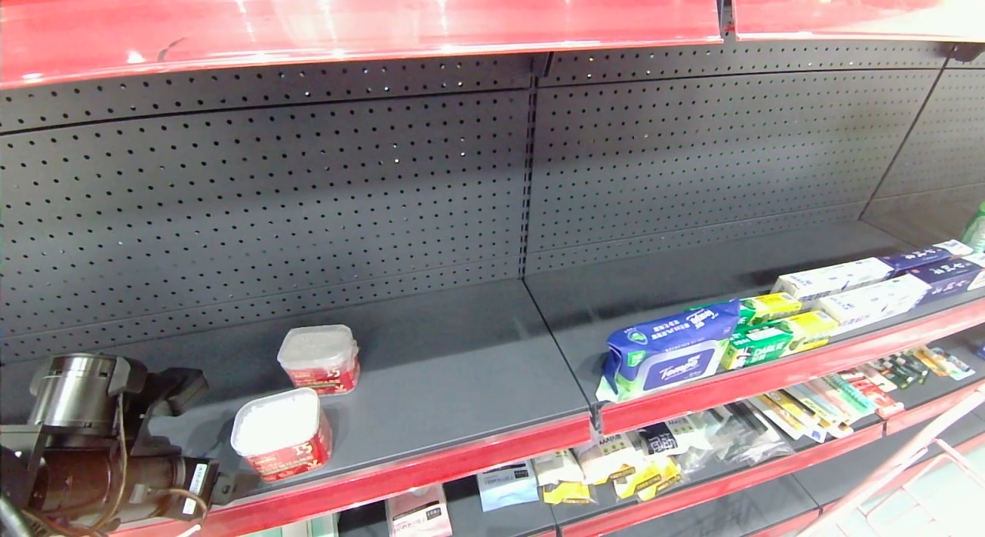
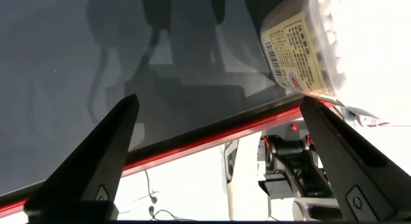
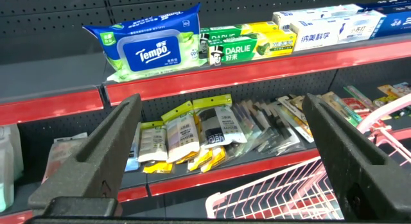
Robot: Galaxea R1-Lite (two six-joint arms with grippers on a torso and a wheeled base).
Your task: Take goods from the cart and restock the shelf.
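Two white-lidded tubs with red labels stand on the grey shelf [image 1: 462, 368] at the left: one near the front edge [image 1: 282, 433], one farther back [image 1: 320, 358]. My left arm [image 1: 92, 445] is at the shelf's front left corner, just left of the front tub. My left gripper [image 2: 219, 102] is open over the shelf surface with nothing between its fingers; a tub [image 2: 308, 44] stands just beyond one fingertip. My right gripper [image 3: 221, 99] is open and empty, held above the pink wire cart [image 3: 289, 192] and facing the shelves.
On the right half of the shelf lie a blue wipes pack [image 1: 669, 352], green-yellow toothpaste boxes [image 1: 777, 329] and white and blue boxes [image 1: 869, 287]. Below, a shelf [image 1: 692, 487] holds several small hanging packets. A red-edged shelf [image 1: 362, 21] overhangs. The cart's corner [image 1: 916, 460] shows lower right.
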